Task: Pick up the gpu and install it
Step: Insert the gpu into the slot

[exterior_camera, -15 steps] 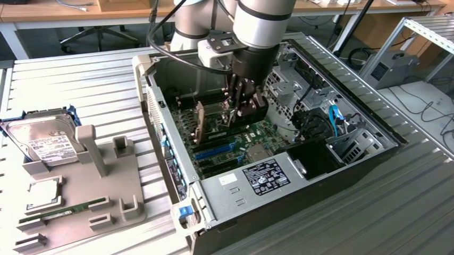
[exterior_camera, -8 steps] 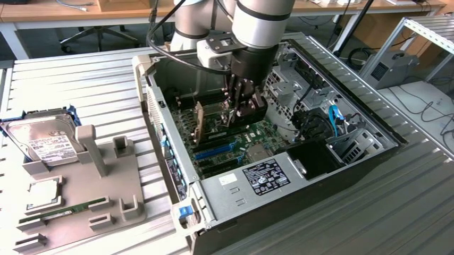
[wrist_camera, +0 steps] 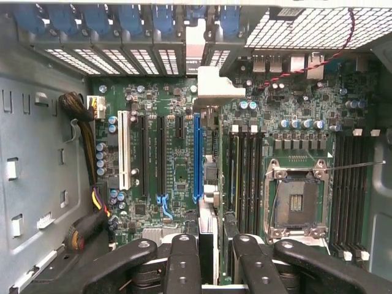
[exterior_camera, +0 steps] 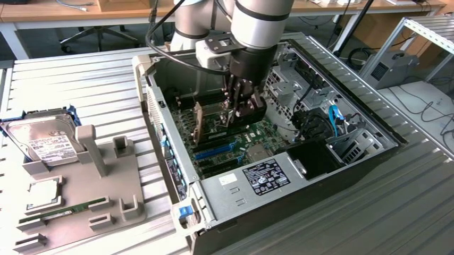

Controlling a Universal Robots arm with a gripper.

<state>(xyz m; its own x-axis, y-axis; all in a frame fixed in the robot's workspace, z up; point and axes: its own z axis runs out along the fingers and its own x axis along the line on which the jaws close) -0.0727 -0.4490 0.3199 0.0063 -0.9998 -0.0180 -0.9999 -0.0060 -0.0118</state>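
End effector (wrist_camera: 208, 260) clamps gpu (exterior_camera: 207, 118) edgewise over motherboard (wrist_camera: 177, 171) slots directly beneath; stiff, fragile card, best gripped at cooler edges.

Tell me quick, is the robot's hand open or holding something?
Hand: closed, holding the flat dark gpu card with green circuit board.

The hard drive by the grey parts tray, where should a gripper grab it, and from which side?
Probably from straight above, pinching the two broad faces of the hard drive. It stands on edge, label to the side, so the broad faces offer a hold, and a grey post stands close beside it.
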